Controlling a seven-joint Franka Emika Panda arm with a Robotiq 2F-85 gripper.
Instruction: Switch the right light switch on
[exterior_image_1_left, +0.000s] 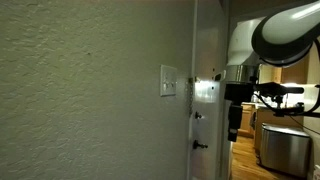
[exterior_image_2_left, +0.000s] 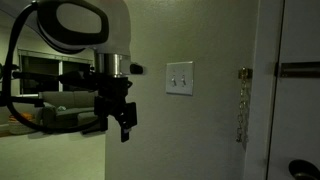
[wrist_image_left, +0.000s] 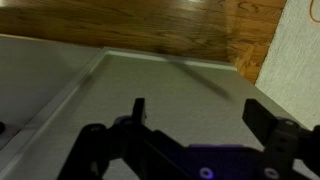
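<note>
Dim room. A plain light-coloured wall (exterior_image_2_left: 200, 130) fills both exterior views, with a door (exterior_image_2_left: 300, 100) and its frame to one side. The wrist view shows wood floor (wrist_image_left: 150, 25) along its top edge.

**Target.** A white wall plate (exterior_image_2_left: 179, 77) is mounted on the wall between the arm and the door frame. Seen head-on, it carries two small toggles side by side. The right light switch (exterior_image_2_left: 185, 77) is the toggle nearer the door. Its up or down position is too small to read. In an exterior view the plate (exterior_image_1_left: 168, 82) is seen at a slant as a small white rectangle, and the toggles can still be separated.

**Robot.** The arm (exterior_image_2_left: 80, 25) comes in from the side away from the door. The gripper (exterior_image_2_left: 122, 120) points downward, lower than the plate and well apart from it, with no contact. In the wrist view the fingers (wrist_image_left: 138, 110) stand spread with nothing between them, so they are released and empty. That camera looks at the floor and a grey panel, not at the plate.

**Step (judgement).** Approach phase; the switch is not yet reached.

**Next move (judgement).**
- Lift the gripper to plate height.
- Turn the fingertips toward the wall.
- Line one fingertip up under the right toggle only.
- Push it upward.

**Risk (judgement).** The toggles sit close together, so a wide or off-centre push could catch the left one too.
</note>
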